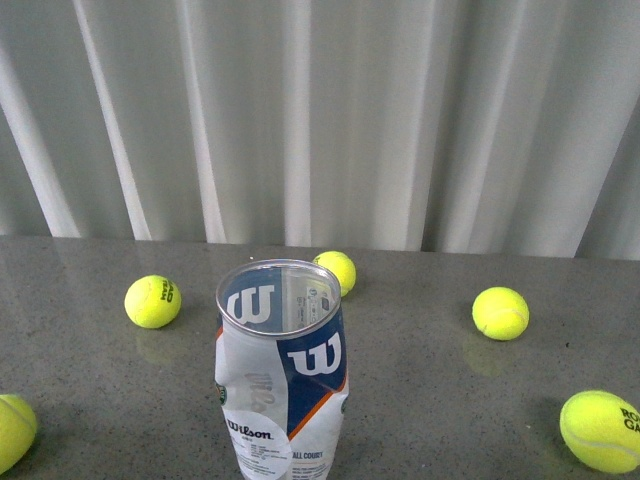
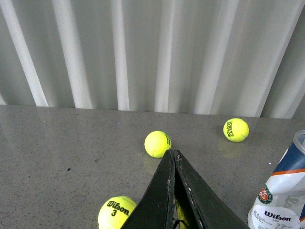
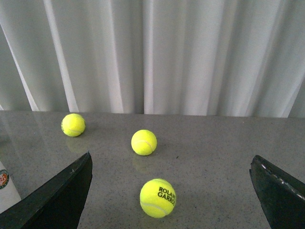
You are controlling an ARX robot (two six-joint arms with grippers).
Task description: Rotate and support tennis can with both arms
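Observation:
The tennis can (image 1: 282, 372) stands upright on the grey table near the front edge, open metal rim up, its side dented. It has a navy, white and orange Wilson label. Neither arm shows in the front view. In the left wrist view my left gripper (image 2: 172, 153) is shut, jaws pressed together with nothing between them, and the can (image 2: 281, 196) stands off to one side, apart from it. In the right wrist view my right gripper (image 3: 171, 164) is wide open and empty, with a sliver of the can (image 3: 5, 183) at the frame edge beside one jaw.
Several yellow tennis balls lie on the table (image 1: 430, 400): one at the left (image 1: 153, 301), one behind the can (image 1: 338, 270), one at the right (image 1: 500, 313), one front right (image 1: 602, 430). A white pleated curtain (image 1: 320, 120) closes the back.

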